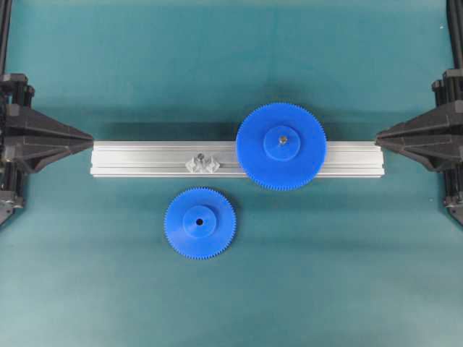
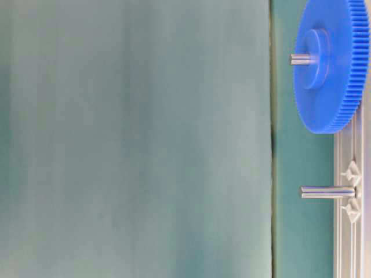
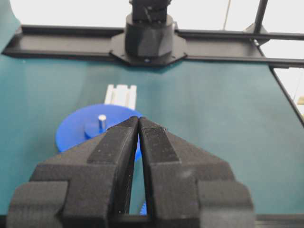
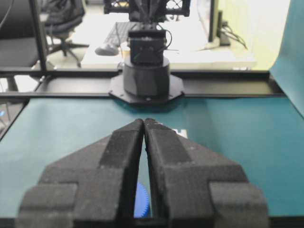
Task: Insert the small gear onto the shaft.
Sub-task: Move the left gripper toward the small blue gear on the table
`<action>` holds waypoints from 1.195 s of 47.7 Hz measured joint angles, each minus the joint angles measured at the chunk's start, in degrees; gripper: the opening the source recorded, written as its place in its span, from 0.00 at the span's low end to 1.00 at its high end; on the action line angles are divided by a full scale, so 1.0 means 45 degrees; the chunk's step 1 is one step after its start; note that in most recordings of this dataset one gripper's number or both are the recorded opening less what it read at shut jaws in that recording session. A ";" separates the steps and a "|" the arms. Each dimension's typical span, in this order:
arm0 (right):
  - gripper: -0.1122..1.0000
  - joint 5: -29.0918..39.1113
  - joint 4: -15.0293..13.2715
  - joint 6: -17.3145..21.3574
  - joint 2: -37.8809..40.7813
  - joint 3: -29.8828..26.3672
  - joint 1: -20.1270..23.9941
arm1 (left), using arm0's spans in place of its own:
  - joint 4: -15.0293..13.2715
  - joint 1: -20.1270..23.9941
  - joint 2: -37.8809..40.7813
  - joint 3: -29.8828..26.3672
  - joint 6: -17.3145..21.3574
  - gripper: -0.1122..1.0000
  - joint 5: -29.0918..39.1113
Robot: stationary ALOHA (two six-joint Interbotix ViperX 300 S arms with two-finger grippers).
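Both grippers — left (image 3: 138, 124), right (image 4: 144, 124) — sit clenched and empty; small gear (image 1: 200, 222) lies on the mat just in front of the metal bar, and could jam tilted on the shaft (image 1: 200, 157) if its hole arrives off-centre.

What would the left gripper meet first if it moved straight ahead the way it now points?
Probably the right gripper opposite: the left gripper, shut, points towards it in the overhead view. It is held high, so it would pass above the aluminium bar.

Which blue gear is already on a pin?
The big gear, sitting on the long metal bar with a pin poking through its middle. The small gear lies flat on the mat, its hole empty.
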 measured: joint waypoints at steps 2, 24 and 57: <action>0.26 0.0000 0.0039 0.0020 0.0020 0.0000 0.0020 | 0.0020 -0.0078 0.0137 -0.0195 -0.0293 0.21 0.0313; 0.23 0.4258 0.0859 0.0840 0.0781 -0.0937 -0.0176 | 0.0176 -0.0723 0.4141 -0.2949 -0.0859 0.12 0.2441; 0.23 0.7422 0.0293 0.0840 0.3809 -0.2793 -0.0293 | 0.0156 -0.1465 0.8223 -0.5371 -0.1016 0.12 0.5840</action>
